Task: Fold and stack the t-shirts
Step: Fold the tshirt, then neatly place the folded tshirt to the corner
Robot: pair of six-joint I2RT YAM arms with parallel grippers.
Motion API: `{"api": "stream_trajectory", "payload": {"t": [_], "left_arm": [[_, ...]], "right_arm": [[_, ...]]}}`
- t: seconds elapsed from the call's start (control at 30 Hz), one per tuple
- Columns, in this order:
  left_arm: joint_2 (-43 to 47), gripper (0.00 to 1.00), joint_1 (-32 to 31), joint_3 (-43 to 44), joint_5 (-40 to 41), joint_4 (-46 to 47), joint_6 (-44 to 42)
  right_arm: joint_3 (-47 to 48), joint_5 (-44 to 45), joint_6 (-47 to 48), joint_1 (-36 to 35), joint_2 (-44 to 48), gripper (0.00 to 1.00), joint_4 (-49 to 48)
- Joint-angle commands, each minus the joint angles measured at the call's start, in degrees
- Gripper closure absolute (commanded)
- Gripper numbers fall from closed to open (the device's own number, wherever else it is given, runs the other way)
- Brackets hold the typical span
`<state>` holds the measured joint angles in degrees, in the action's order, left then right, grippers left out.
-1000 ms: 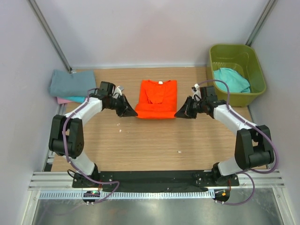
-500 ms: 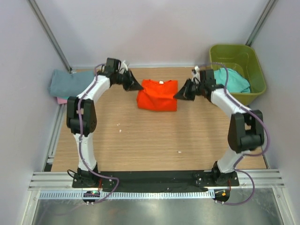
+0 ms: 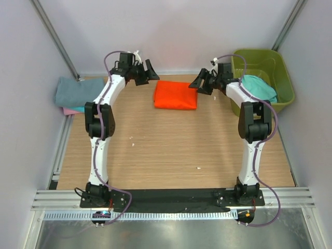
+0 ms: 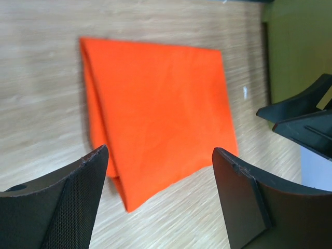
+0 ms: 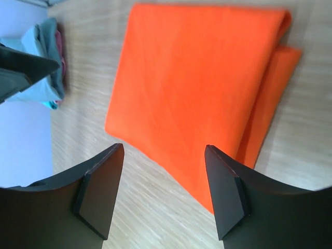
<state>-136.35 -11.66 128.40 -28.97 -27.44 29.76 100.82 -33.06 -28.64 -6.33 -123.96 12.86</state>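
Both arms are stretched out long toward 12 o'clock. The left arm (image 3: 98,122) rises from its base at 7 o'clock, runs almost straight up the table (image 3: 171,150) and bends at the wrist toward 3 o'clock. That puts the left gripper (image 3: 146,73) just off the 10 o'clock corner of the orange shirt (image 3: 175,95). The right arm (image 3: 254,122) mirrors it from 5 o'clock, with its wrist turned toward 9 o'clock and the right gripper (image 3: 199,83) just off the shirt's 2 o'clock corner. Both sets of jaws are spread wide with nothing between them. In each wrist view the shirt lies beyond the gap, and the tips look clear of the cloth, though that is hard to judge from these angles.

The orange shirt lies flat at the 12 o'clock end of the table, folded into a neat rectangle of smooth matte cloth with its layered edges showing along one side. The fingers (image 4: 78,202) are black wedges; one has a fine mesh-like face, and the others are plain hard plastic. The table is pale wood grain.

At 9 o'clock from the orange shirt, well apart from it, a folded grey-blue shirt (image 3: 78,91) tops a small pile, with slivers of pink cloth (image 3: 68,110) and teal cloth (image 3: 84,109) showing beneath. At 3 o'clock, an olive-green plastic tub (image 3: 259,52) with rounded corners holds a crumpled teal shirt (image 3: 257,88).
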Motion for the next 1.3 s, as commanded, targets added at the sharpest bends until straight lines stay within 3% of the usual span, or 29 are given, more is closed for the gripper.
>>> {"api": "stream_trajectory", "payload": {"t": [0.0, 0.47, 0.87, 1.13, 1.23, 1.27], "left_arm": [[-0.6, 0.19, 1.6, -2.1, -0.3, -1.5, -2.1], [-12.0, 0.22, 1.9, -2.1, -9.0, 5.8, 5.6], [-16.7, 0.37, 0.0, -3.6, -17.7, 14.2, 13.1], [-18.3, 0.60, -2.5, -3.8, -20.9, 17.8, 15.7], [-16.8, 0.83, -2.8, -4.6, -22.2, 18.3, 15.7], [-16.1, 0.99, -2.8, -5.1, -22.2, 17.8, 15.4]], "right_arm": [[-3.4, -2.3, -1.1, -0.4, 4.6, 0.31, -1.4], [4.8, -2.3, -2.7, -2.9, -8.6, 0.33, -1.3], [4.1, -0.7, -1.6, -3.2, -11.8, 0.33, -0.2], [3.1, -0.8, -1.3, -3.3, -11.2, 0.33, -0.6], [3.0, -1.0, -1.3, -3.3, -9.9, 0.33, -0.6], [3.1, -1.0, -0.8, -3.2, -9.4, 0.33, -0.4]]}}
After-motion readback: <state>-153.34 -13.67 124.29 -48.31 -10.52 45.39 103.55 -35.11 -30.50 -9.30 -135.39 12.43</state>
